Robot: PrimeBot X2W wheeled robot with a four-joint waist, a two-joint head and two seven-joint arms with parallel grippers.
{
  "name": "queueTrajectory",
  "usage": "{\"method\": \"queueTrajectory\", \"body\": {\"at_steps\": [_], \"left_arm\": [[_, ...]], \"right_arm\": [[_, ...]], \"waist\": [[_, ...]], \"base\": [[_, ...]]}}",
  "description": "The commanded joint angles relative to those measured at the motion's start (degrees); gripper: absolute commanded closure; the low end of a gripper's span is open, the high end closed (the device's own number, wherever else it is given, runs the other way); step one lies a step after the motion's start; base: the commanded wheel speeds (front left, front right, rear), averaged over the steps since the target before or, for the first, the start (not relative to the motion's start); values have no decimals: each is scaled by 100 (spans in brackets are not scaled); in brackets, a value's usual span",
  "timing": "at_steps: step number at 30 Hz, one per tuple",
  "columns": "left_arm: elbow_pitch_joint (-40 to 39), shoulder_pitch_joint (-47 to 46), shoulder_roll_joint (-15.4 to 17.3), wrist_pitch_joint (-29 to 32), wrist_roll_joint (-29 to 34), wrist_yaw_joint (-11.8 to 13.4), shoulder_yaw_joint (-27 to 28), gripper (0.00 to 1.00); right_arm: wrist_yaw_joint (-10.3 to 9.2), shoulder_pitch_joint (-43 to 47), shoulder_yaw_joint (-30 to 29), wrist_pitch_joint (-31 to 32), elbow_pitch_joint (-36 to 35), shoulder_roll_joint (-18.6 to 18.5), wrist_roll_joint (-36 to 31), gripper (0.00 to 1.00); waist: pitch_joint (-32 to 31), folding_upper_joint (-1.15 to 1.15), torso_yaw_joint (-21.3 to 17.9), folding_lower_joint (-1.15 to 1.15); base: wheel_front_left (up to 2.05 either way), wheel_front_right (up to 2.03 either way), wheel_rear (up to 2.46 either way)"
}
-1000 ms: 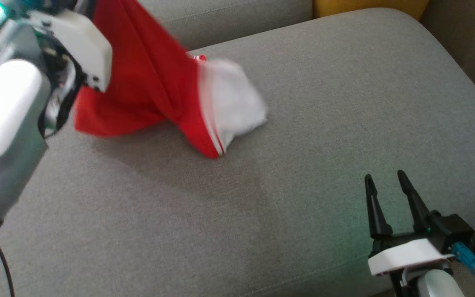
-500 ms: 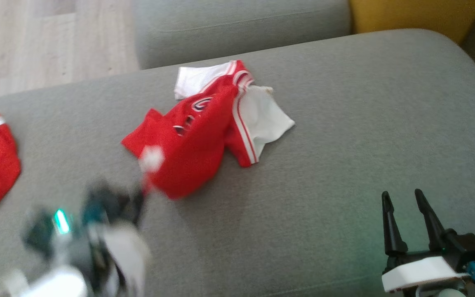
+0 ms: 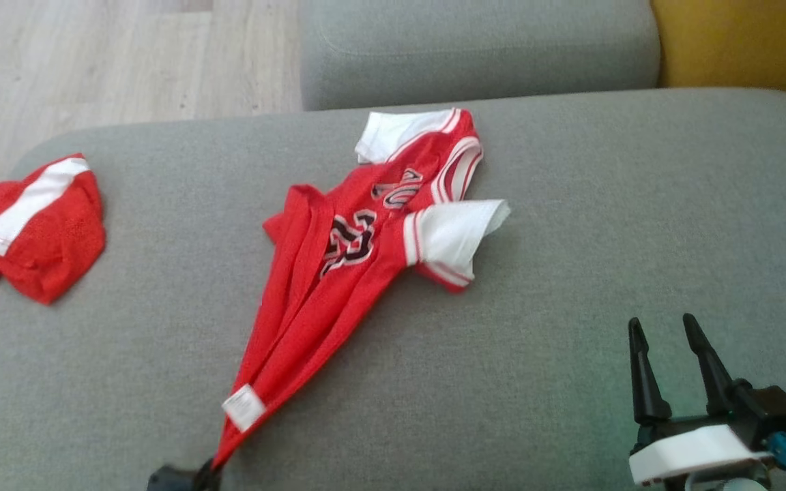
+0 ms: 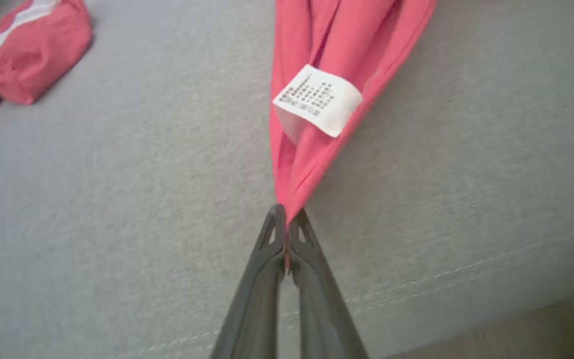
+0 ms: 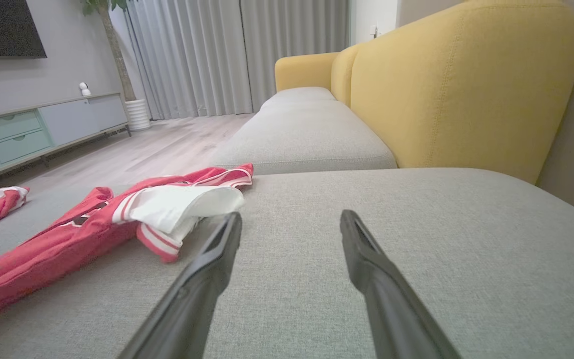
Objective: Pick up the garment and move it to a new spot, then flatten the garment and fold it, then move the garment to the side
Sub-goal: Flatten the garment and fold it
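Left gripper [image 4: 285,213] clenched on the hem of the red-and-white sports jersey [image 3: 311,293], which we see stretched across the grey fabric cushion [image 3: 536,382]. Right gripper [image 3: 660,322] released.

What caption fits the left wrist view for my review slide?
Left hand shut on the red jersey near its white label, over a grey cushion.

Home living room: grey sofa [image 5: 391,239] with a yellow backrest [image 5: 466,89], dark TV screen [image 5: 3,27] on the wall above a low drawer cabinet [image 5: 43,127], floor-length pale curtains [image 5: 207,55], potted plant [image 5: 116,55] in a white pot, light wood floor [image 5: 167,144]. Red garment [image 3: 338,273] spread on the sofa seat, household laundry.
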Motion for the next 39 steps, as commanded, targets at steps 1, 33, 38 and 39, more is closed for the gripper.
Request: {"method": "queueTrajectory", "body": {"at_steps": [1, 33, 38, 39], "left_arm": [[61, -131, 97, -162, -18, -24, 262, 100], [-1751, -5, 847, 419, -626, 1496, 1733, 0], [-1655, -864, 387, 587, -220, 1060, 1172, 0], [-1551, -1077, 230, 632, -127, 946, 1025, 0]], "right_arm": [[-4, -156, 160, -63, -147, -53, -60, 0], [-4, -84, 203, -63, -183, -115, -124, 0], [-4, -196, 267, -63, -178, -132, -121, 0], [-4, -224, 288, -63, -178, -131, -115, 0]], "waist": [[-35, 0, 15, 0], [-287, 0, -1020, 0], [-203, 0, -1189, 0], [-174, 0, -1224, 0]], "base": [[0, 0, 0], [0, 0, 0], [0, 0, 0], [0, 0, 0]]}}
